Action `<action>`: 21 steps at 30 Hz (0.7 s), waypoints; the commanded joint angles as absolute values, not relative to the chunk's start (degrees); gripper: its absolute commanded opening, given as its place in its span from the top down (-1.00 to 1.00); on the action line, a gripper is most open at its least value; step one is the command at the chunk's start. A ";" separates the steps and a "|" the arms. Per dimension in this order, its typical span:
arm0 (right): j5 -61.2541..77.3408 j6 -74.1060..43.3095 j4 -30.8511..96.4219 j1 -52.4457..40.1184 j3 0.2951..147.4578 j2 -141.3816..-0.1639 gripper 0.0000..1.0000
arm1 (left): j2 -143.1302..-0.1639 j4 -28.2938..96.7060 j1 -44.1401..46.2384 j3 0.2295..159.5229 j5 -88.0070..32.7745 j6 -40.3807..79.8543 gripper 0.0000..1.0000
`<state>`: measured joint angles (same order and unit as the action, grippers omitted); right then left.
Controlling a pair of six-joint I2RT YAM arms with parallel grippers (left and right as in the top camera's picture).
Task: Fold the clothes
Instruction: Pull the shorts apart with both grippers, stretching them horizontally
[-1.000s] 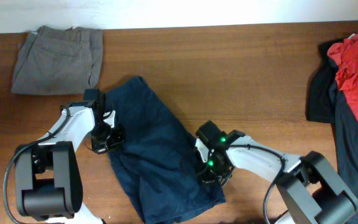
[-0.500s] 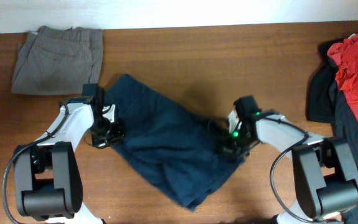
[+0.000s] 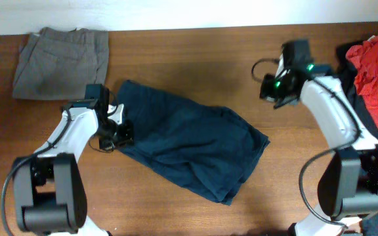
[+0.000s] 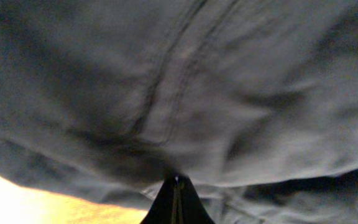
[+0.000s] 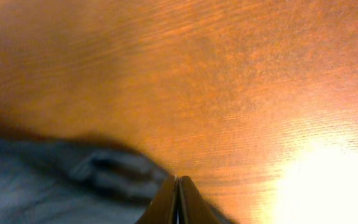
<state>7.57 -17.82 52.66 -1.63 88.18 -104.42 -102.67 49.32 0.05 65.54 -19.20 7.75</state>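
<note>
The navy trousers (image 3: 189, 147) lay in the middle of the table (image 3: 195, 59), spread on a slant from upper left to lower right, still creased and doubled at the lower right corner. A second earlier they had been bunched in a narrower heap; the right gripper (image 3: 275, 92) had since dragged their lower hem out to the right, let go and swung up toward the far right, well apart from the cloth. Its fingers were pressed together with nothing between them. The left gripper (image 3: 112, 136) had stayed at the trousers' left edge, closed tight on the cloth there. By my judgement the spreading was done and the first fold was still to come.

The folded grey trousers (image 3: 61, 54) sat at the top left; the red garment (image 3: 376, 72) and black garment (image 3: 338, 101) waited at the right edge.

Only the overhead view showed the whole layout. The left wrist view showed just a seam and folds close above its shut fingertips; the right wrist view showed bare wood, with a blurred corner of blue cloth low at the left.
</note>
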 commanded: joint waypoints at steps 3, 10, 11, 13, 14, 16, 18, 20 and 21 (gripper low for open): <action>17.58 -12.25 67.46 -5.69 100.03 -104.40 0.85 | -96.18 43.79 3.73 66.54 -20.38 5.06 0.99; 17.19 -12.49 77.19 -15.29 93.89 -104.40 0.92 | -96.20 39.53 6.39 66.61 -16.45 5.04 0.99; 17.17 -12.78 76.95 -16.49 92.25 -104.40 0.92 | -96.20 38.59 6.39 66.61 -16.29 5.04 0.99; 17.19 -14.70 75.79 -19.27 87.70 -104.40 0.92 | -96.27 36.71 6.39 66.59 -16.29 5.04 0.99; 17.17 -16.12 73.93 -20.97 83.79 -104.40 0.92 | -96.42 35.44 6.39 66.59 -16.29 5.02 0.99; 17.19 -17.72 71.77 -22.22 79.75 -104.40 0.92 | -96.64 34.54 6.39 66.59 -16.29 4.73 0.99; 17.17 -19.77 68.71 -22.94 74.98 -104.40 0.92 | -96.90 34.33 6.39 66.59 -16.27 4.19 0.99; 17.41 -21.02 66.08 -22.96 71.13 -104.40 0.92 | -97.45 34.26 6.39 66.59 -16.03 3.84 0.99; 17.43 -21.71 64.93 -22.96 69.58 -104.40 0.92 | -97.89 34.17 6.39 66.59 -15.99 3.01 0.99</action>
<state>17.08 -17.85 66.98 -22.81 74.15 -104.44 -96.92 34.46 6.42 66.11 -16.60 5.52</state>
